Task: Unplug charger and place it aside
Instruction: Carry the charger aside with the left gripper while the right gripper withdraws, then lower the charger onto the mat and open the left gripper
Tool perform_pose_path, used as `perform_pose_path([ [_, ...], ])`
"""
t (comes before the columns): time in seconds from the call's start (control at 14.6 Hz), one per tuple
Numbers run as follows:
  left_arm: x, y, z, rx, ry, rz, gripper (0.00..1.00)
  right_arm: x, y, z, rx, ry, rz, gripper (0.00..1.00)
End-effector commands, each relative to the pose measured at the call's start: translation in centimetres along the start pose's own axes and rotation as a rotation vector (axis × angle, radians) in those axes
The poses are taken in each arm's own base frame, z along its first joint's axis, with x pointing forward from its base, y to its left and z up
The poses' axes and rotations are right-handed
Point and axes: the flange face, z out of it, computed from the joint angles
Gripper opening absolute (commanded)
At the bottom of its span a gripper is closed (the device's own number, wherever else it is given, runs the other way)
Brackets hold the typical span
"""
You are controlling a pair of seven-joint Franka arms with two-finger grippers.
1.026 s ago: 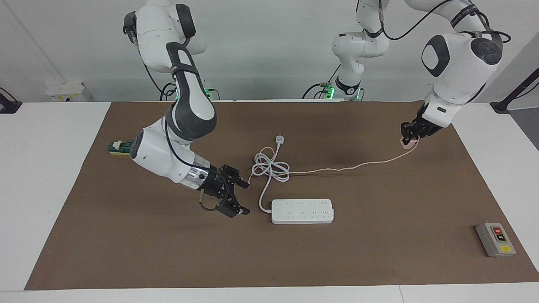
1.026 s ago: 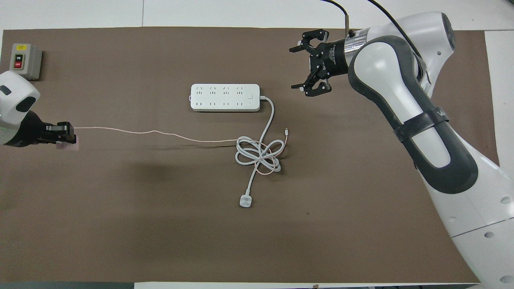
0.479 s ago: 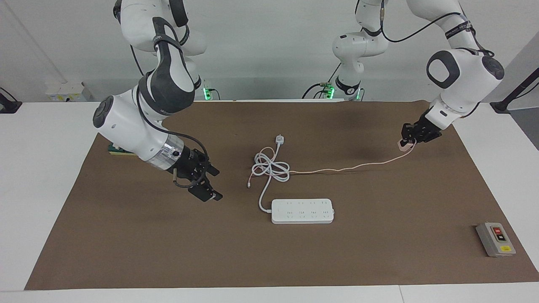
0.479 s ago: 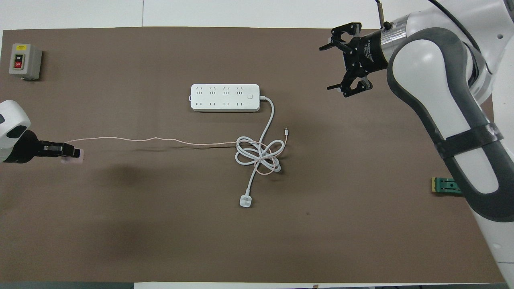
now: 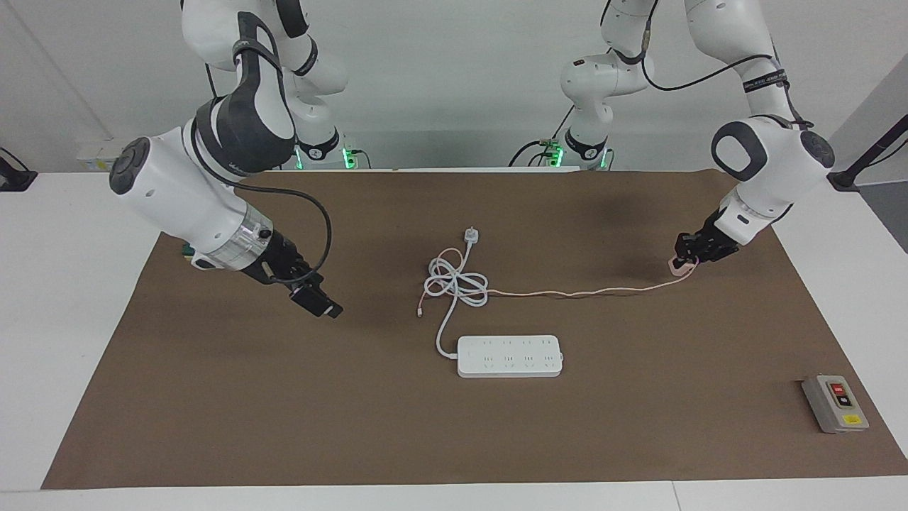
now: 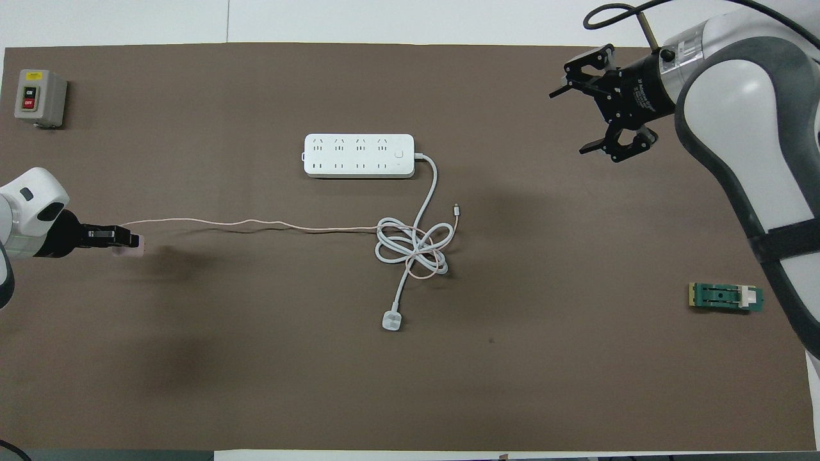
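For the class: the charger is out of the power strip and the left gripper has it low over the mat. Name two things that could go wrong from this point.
1. The charger trails a thin pink cable that runs into the coiled white cord; more pulling by the left gripper may drag that coil and the power strip.
2. Released before it rests on the mat, the charger might tip or roll.

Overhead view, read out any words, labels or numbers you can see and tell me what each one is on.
"ON": black button on the grey switch box.
"OFF": red button on the same box.
Yellow label at the box's top: too small to read.
White print on the right hand body: too small to read.
Power strip: no readable marking.
Green part: no text visible.
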Motion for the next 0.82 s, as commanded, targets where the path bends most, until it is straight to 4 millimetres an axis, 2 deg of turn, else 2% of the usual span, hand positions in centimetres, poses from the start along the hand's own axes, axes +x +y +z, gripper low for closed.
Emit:
perform_pose_path([
  [0.0, -0.1, -0.9, 0.3, -0.014, 0.032, -0.01, 1.0, -0.6, 1.9, -2.2, -0.07, 0.035, -0.187, 1.0],
  [0.21, -0.1, -1.5, 0.8, -0.018, 0.034, -0.025, 1.0, -0.9, 3.6, -4.9, -0.185, 0.092, -0.433, 1.0],
  [0.34, 0.2, -1.5, 0.4, -0.019, 0.037, -0.017, 1.0, -1.4, 4.4, -6.7, -0.254, 0.123, -0.581, 1.0],
  [0.55, 1.2, -0.4, -3.8, -0.032, 0.052, 0.009, 1.0, -2.6, 5.3, -9.8, -0.329, 0.162, -0.75, 1.0],
  [0.75, 2.5, 1.0, -8.4, -0.034, 0.038, -0.117, 1.0, -3.7, 6.5, -12.5, -0.382, 0.181, -0.867, 1.0],
])
